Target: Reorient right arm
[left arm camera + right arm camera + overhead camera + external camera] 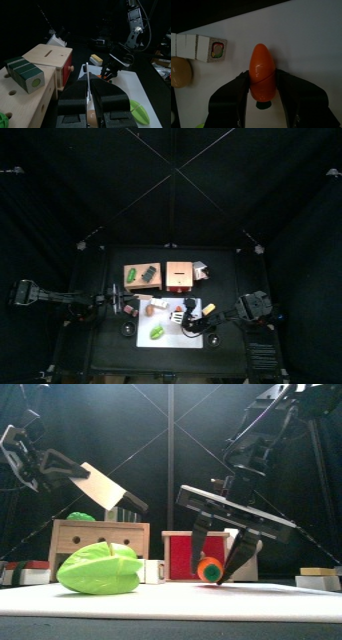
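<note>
A: Item one, the right arm [261, 439]?
B: Slender black jointed arm, matte with grey glints, coming down from the upper right of the front view. Its gripper [262, 95] stands partly open, the two smooth black jaws set on either side of an orange carrot-shaped piece [261, 71], glossy, tapered to a rounded tip. The piece sits between the jaws and they appear to grip it; its tip projects beyond them over the white sheet [298, 45].

A: What lies near that gripper?
B: Beyond the jaws and to one side, a row of small white blocks [190, 46], the end one bearing a coloured picture face. Next to them a light brown rounded piece [180, 71], smooth, egg-like. All rest on the white sheet, apart from the carrot piece.

A: Item two, the left arm?
B: Black, mirrored build. Its gripper [91, 82] hangs raised above the table, well apart from the right one. In its own wrist view the jaws run close together with only a thin line between them; they hold a flat white piece, seen edge-on.

A: Remaining stock?
B: A light wooden box [96, 537] with round holes, plain grain; a red box [181, 549] with a white rim, just behind the right gripper in the front view; a bright green lumpy leaf-shaped piece [99, 568] at the front, well to the side of that gripper; the small white blocks just behind it.
</note>
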Robot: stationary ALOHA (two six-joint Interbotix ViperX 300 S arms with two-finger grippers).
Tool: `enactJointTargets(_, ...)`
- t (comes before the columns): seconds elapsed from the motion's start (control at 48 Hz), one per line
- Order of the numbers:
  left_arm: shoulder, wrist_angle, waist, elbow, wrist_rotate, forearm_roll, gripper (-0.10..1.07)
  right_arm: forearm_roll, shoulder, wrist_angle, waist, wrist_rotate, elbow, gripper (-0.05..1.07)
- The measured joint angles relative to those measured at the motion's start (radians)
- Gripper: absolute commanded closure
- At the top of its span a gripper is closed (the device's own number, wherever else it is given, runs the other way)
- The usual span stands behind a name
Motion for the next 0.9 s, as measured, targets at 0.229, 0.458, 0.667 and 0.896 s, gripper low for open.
enactJointTargets(0.229,0.000,0.005,0.000,0.000,-0.002,0.000,0.55,0.012,0.002,0.000,0.006,0.002,-0.006,0.13)
enactJointTargets(0.458,0.002,0.026,-0.002,0.000,-0.002,0.002,0.55,0.011,0.002,0.002,0.008,0.000,-0.015,0.02)
enactJointTargets(0.667,0.000,0.026,0.000,0.000,-0.002,0.000,0.55,-0.006,0.002,0.008,0.011,-0.003,-0.015,0.02)
enactJointTargets(0.896,0.002,0.026,0.000,0.000,0.000,0.000,0.55,-0.005,-0.009,0.067,0.026,-0.009,-0.014,0.02)
